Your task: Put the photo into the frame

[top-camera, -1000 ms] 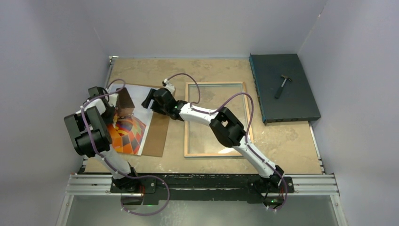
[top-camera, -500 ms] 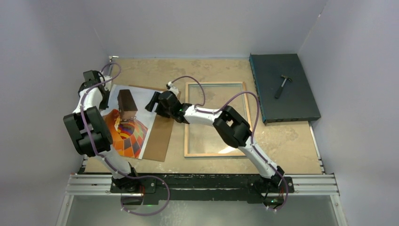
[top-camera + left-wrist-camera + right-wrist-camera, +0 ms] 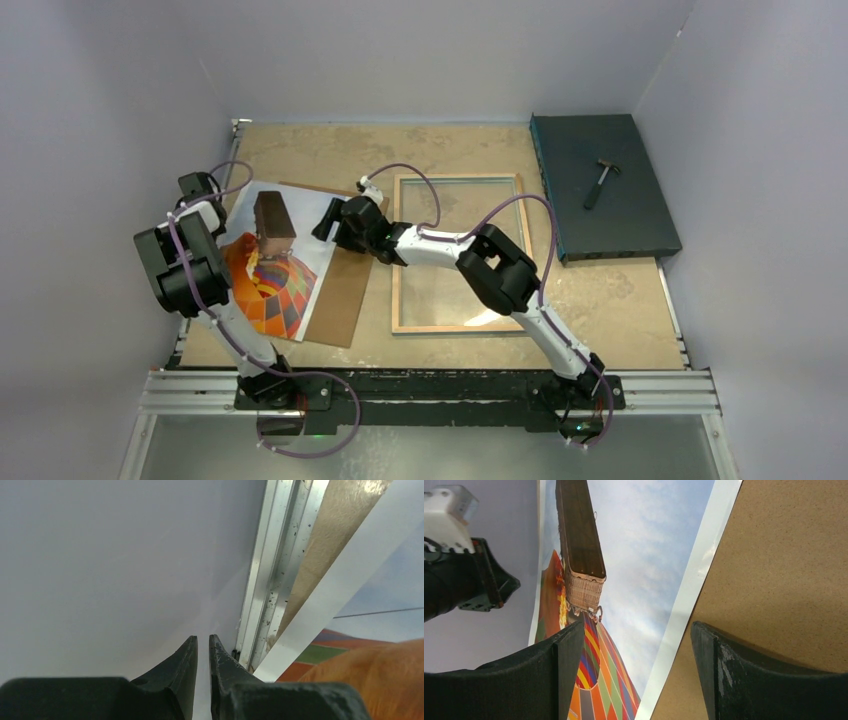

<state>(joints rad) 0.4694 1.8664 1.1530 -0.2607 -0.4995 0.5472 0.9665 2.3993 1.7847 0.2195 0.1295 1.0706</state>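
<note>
The photo lies face up on a brown board, left of the frame on the desk. The right end effector hangs spread wide over the photo's edge. The left end effector is pinched together by the wall.

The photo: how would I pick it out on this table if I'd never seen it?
Look at the left half of the sandy table, left of the pale wooden frame. There lies the photo, a white-bordered sheet partly on a plain brown board. It alone carries a picture: a chequered orange hot-air balloon against blue sky.
</note>
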